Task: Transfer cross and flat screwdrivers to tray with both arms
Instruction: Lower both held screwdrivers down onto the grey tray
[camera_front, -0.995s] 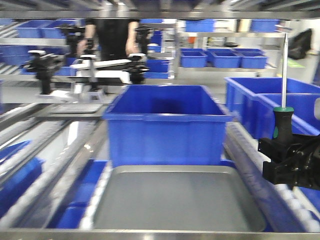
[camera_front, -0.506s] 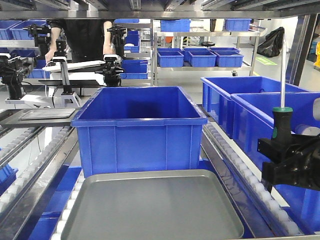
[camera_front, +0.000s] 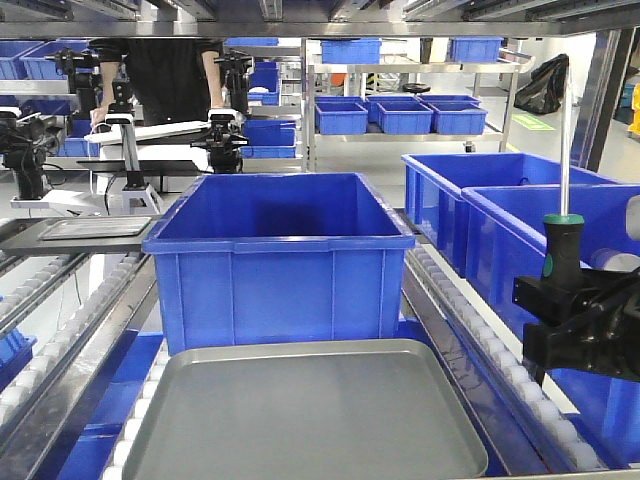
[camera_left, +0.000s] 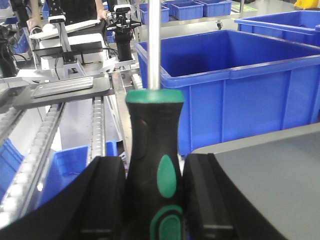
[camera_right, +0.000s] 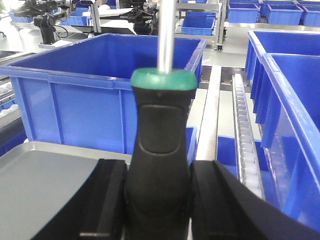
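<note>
The grey tray (camera_front: 310, 410) lies on the roller conveyor at the front centre, with nothing on it. My right gripper (camera_front: 570, 300) is to the tray's right, shut on a screwdriver (camera_front: 565, 255) held upright with its steel shaft pointing up. In the right wrist view the gripper (camera_right: 159, 200) clamps the black and green handle (camera_right: 160, 130), and the tray (camera_right: 45, 180) lies to the left. In the left wrist view my left gripper (camera_left: 155, 195) is shut on the other screwdriver (camera_left: 155, 145), also upright, with the tray (camera_left: 270, 170) to the right. The left gripper is out of the front view.
A deep blue bin (camera_front: 280, 255) stands just behind the tray. More blue bins (camera_front: 520, 210) line the right side. Roller rails (camera_front: 480, 340) flank the tray. A person (camera_front: 170, 70) and other arms stand at a bench at the back left.
The front view swung and sharpened: bin and tray shifted left in frame one second ago, then held still. Both grippers keep their screwdrivers upright.
</note>
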